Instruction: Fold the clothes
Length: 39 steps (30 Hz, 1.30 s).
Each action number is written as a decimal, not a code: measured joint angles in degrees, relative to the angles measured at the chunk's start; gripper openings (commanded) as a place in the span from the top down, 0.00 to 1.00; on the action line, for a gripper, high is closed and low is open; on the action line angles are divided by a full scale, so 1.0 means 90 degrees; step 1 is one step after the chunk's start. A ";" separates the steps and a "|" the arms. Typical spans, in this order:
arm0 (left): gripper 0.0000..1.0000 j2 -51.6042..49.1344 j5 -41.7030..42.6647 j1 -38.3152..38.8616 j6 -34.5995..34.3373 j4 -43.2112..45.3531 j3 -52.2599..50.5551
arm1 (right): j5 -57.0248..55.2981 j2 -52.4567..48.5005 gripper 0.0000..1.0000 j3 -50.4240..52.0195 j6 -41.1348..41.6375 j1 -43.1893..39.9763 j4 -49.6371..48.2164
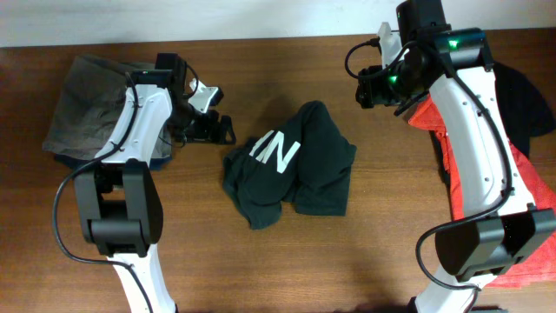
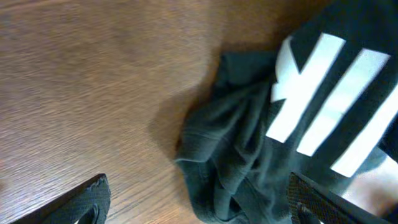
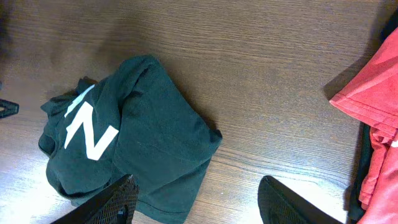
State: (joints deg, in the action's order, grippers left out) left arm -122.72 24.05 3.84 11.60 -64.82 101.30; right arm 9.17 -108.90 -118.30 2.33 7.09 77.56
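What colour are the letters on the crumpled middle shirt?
White letters on the dark shirt; clearest from the right wrist.

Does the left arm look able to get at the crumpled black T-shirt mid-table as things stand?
Probably yes. The left arm's fingers stand open right beside the black T-shirt, at its left edge, with only bare table between and nothing lying over the shirt.

black T-shirt (image 1: 291, 165): crumpled, centre | red T-shirt (image 1: 532, 187): right | grey piece (image 1: 87, 104): left
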 measured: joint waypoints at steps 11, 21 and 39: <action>0.37 -0.0488 0.0109 0.0172 0.0262 0.0056 -0.0012 | -0.0002 0.0000 0.33 0.0000 0.0000 0.0000 0.0000; 0.50 -0.0510 -0.0017 0.0236 0.0359 -0.0410 -0.0012 | -0.0078 0.0000 0.28 0.0000 -0.0017 0.0000 -0.0044; 0.49 0.1977 -0.1149 0.1717 -0.0969 -0.1336 -0.0930 | -0.0199 0.0000 0.25 0.0000 -0.0121 0.0000 0.0119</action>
State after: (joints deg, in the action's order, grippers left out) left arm -104.92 13.72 19.29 2.87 -76.84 92.92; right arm 7.38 -108.90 -118.30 1.23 7.09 78.63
